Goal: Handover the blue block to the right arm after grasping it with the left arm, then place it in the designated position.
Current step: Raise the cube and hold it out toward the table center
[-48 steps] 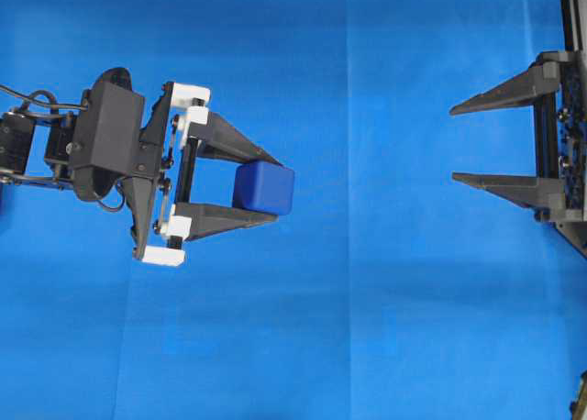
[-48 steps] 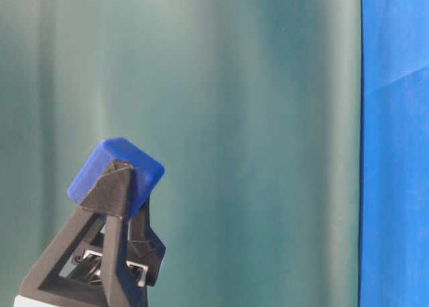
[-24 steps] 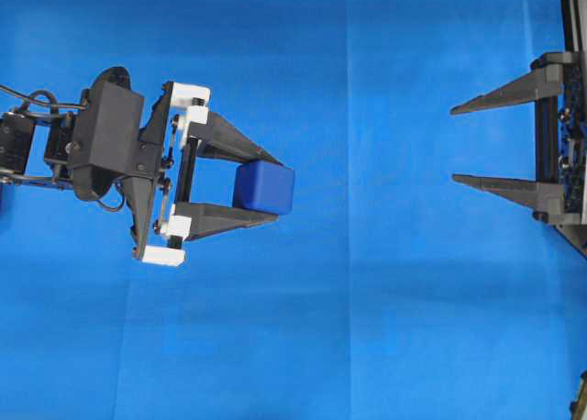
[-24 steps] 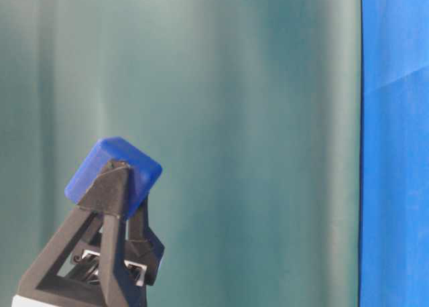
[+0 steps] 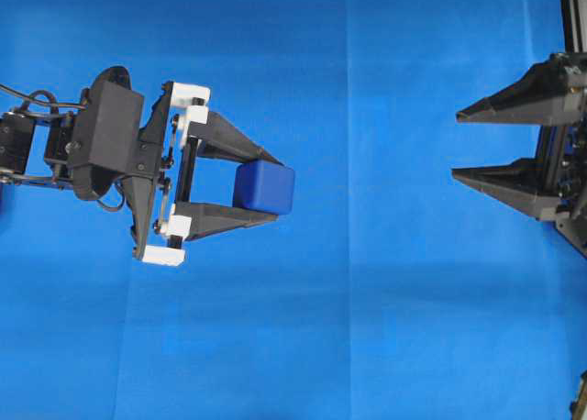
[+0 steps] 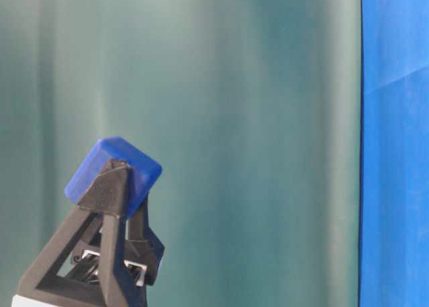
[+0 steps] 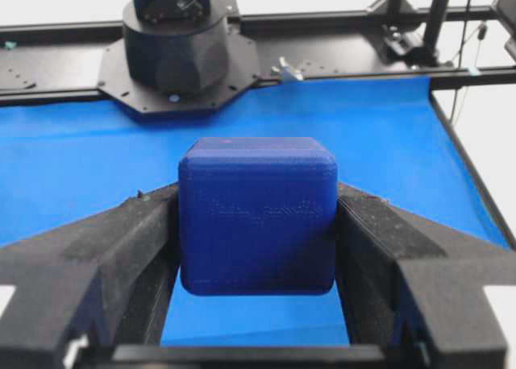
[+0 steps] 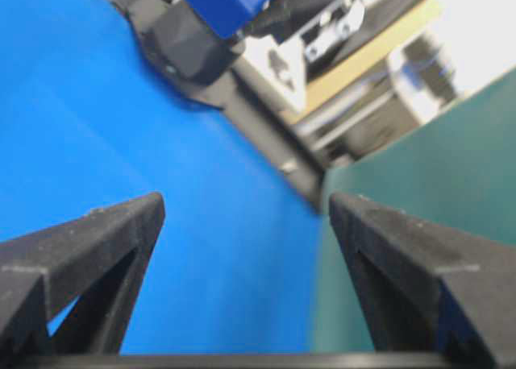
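While the left arm's black two-finger gripper with white plastic brackets (image 5: 264, 187) reaches toward the middle of the overhead view, its pointed fingers are clamped on the small dark-blue cube with rounded edges (image 5: 263, 186), one finger on each opposite side face. That block sits near the fingertips, lifted clear above the bright blue cloth (image 5: 367, 328) that covers the table. In the left wrist view the cube (image 7: 258, 216) fills the gap between the two fingers, both pads pressed flat against it. From table level the gripper (image 6: 117, 179) points upward at a slant, with the block (image 6: 112, 171) tilted at its tip against a dark green curtain (image 6: 255, 119).

Well apart, at the right edge of the overhead view, the right arm's black pointed gripper (image 5: 468, 145) faces the block with its jaws spread wide and nothing between them. Its two fingers appear rolled, showing broad triangular faces. The right wrist view is tilted and blurred; both wide-set fingers (image 8: 97, 240) frame the cloth, and the block (image 8: 230, 2) appears far off at the top edge, held by the other gripper.
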